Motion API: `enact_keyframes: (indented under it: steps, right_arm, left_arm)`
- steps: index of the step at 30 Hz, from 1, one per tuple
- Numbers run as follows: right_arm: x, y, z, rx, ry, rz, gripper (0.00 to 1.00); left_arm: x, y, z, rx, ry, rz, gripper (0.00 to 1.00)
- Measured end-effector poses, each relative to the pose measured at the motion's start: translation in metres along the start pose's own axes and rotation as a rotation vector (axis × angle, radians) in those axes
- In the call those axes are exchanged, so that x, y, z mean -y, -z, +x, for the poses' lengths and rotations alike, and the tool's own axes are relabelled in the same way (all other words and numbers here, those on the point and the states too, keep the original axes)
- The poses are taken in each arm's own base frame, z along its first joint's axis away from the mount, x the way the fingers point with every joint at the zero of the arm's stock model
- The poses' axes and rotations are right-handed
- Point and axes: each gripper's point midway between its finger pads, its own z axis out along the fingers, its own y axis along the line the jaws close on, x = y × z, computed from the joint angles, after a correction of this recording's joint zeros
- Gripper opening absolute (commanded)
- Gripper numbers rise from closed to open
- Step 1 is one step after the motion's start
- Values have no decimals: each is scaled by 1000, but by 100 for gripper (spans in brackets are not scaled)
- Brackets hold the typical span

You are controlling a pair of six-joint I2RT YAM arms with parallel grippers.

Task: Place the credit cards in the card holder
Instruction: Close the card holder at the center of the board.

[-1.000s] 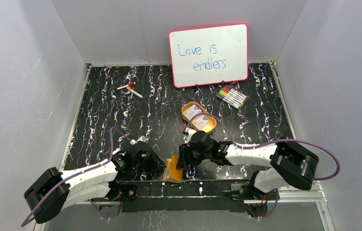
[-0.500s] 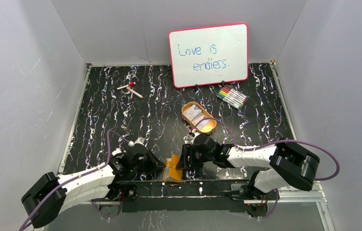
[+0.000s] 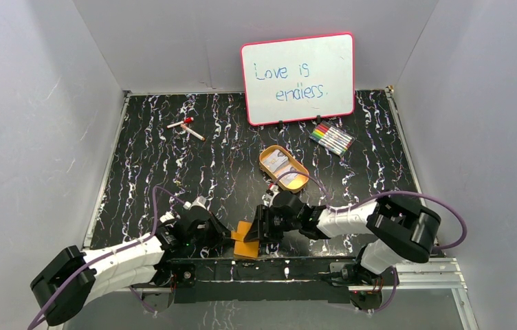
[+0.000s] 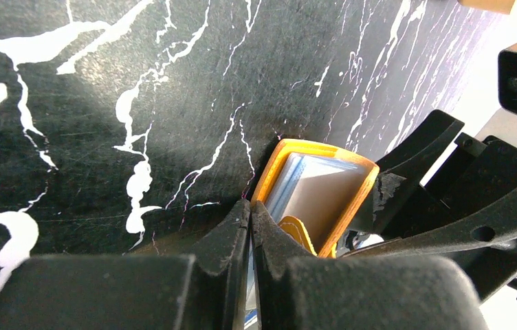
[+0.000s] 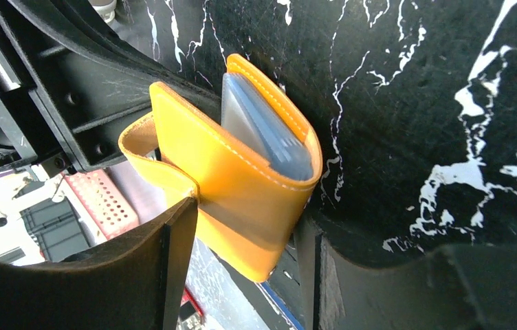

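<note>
The card holder [image 3: 245, 240] is a tan-orange wallet standing on edge at the table's near edge, between both grippers. My left gripper [image 3: 225, 234] is shut, pinching a thin edge of the card holder [image 4: 311, 146] at its tips [image 4: 249, 206]. Pale blue-grey inner pockets [image 4: 324, 196] show between the covers. My right gripper [image 5: 245, 214] straddles the card holder [image 5: 235, 165] across its thickness, with a finger against each side. The credit cards [image 3: 281, 167] lie pale in the oval tin tray further back.
The yellow-orange tin tray [image 3: 267, 155] sits mid-table behind my right gripper [image 3: 260, 229]. A whiteboard [image 3: 298, 78] stands at the back with a set of coloured markers [image 3: 331, 138] before it. A red-capped marker [image 3: 185, 127] lies back left. The black frame rail [image 3: 297, 265] runs just below the wallet.
My left gripper has closed fully on the wallet's edge. One orange cover has swung over the grey pockets. My right arm has shifted slightly left and nearer.
</note>
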Motion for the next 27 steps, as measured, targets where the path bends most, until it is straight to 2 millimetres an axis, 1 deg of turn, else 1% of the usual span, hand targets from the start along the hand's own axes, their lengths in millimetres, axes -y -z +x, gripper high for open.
enact_keyframes:
  steps: [3, 5, 8, 11, 15, 18, 20, 22, 24, 27]
  right_arm:
    - [-1, -3, 0, -6, -6, -12, 54]
    - [-2, -5, 0, -9, -6, -19, 47]
    - [1, -8, 1, -14, -5, -17, 31]
    - [3, -10, 1, -16, -7, -11, 21]
    - [-5, -5, -1, -9, 8, -39, 11]
    - [-9, 3, -4, 14, 42, -29, 5]
    - [-14, 14, -9, 44, 74, -10, 1]
    - [-23, 26, -18, 89, 114, 5, 0]
    - [-39, 40, -32, 148, 155, 16, 0]
    - [-65, 62, -56, 240, 209, 44, 0]
  left_arm:
    - [0, -1, 0, -1, -1, 6, 4]
    - [1, -1, 1, -3, -1, 13, 4]
    - [2, -3, 1, -6, -1, 22, 3]
    - [3, -4, 1, -9, -1, 27, 2]
    - [4, -3, 1, -9, -4, 27, 2]
    - [3, 3, -4, 15, -22, -11, 6]
    - [1, 10, -11, 49, -40, -48, 13]
    - [9, 23, -22, 102, -63, -66, 28]
    - [30, 42, -38, 172, -97, -51, 45]
    - [71, 73, -60, 270, -159, 9, 64]
